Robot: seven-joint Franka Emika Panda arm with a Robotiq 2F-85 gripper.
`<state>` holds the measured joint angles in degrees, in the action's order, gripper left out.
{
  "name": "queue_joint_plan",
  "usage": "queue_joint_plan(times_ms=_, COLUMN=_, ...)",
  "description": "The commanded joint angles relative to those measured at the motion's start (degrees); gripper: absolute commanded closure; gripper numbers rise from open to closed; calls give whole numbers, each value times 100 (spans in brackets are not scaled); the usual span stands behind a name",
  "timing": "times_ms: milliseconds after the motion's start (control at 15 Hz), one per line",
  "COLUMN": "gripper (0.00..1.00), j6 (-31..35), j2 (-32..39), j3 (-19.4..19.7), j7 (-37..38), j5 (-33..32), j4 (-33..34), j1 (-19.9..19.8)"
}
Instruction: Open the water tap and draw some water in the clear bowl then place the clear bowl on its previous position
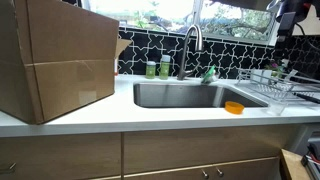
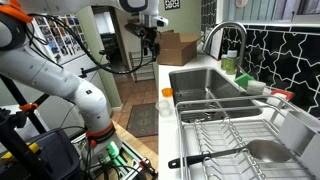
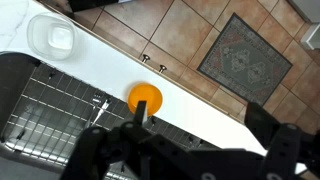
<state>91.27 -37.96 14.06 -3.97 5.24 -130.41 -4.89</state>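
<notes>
The water tap [image 1: 192, 45] is a steel gooseneck behind the sink; it also shows in an exterior view [image 2: 228, 40]. No water runs from it. The clear bowl [image 3: 52, 37] stands empty on the white counter in front of the dish rack, and it shows in an exterior view [image 1: 277, 96] at the right. My gripper [image 3: 190, 150] is open and empty, its fingers wide apart. It hangs high above the counter's front edge near the orange dish, as an exterior view [image 2: 150, 33] shows.
A small orange dish [image 3: 145, 98] lies on the counter between bowl and sink [image 1: 185, 95]. The wire dish rack [image 2: 230, 130] stands beside the sink. Two green bottles [image 1: 158, 68] stand by the tap. A large cardboard box [image 1: 55, 60] fills the counter's other end.
</notes>
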Motion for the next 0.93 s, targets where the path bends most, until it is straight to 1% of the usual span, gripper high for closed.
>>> queue_joint_plan(times_ms=0, gripper=0, j6=-17, j2=29, j3=-99, j7=-71, j5=63, j4=13, j1=-144)
queue_joint_plan(times_ms=200, gripper=0, j6=-17, j2=29, j3=-99, j7=-71, j5=63, j4=13, j1=-144)
queue_joint_plan(times_ms=267, gripper=0, j6=141, j2=252, j3=-55, j7=180, j5=-30, j4=139, j1=-317)
queue_joint_plan(times_ms=400, gripper=0, j6=577, j2=610, j3=135, j7=309, j5=-239, j4=416, j1=-599)
queue_joint_plan(times_ms=467, gripper=0, j6=979, j2=781, j3=250, j7=24, j5=-495, j4=642, j1=-703)
queue_joint_plan(times_ms=533, gripper=0, j6=1332, j2=927, j3=311, j7=17, j5=-564, j4=769, j1=-793)
queue_joint_plan(times_ms=600, gripper=0, j6=1690, j2=1214, j3=415, j7=-219, j5=-728, j4=1078, j1=-829)
queue_joint_plan(times_ms=733, gripper=0, j6=2445, j2=1676, j3=543, j7=-244, j5=-869, j4=1463, j1=-957)
queue_joint_plan(times_ms=800, gripper=0, j6=2094, j2=1107, j3=412, j7=-151, j5=-700, j4=966, j1=-924)
queue_joint_plan(times_ms=867, gripper=0, j6=2316, j2=1311, j3=469, j7=-195, j5=-739, j4=1157, j1=-967)
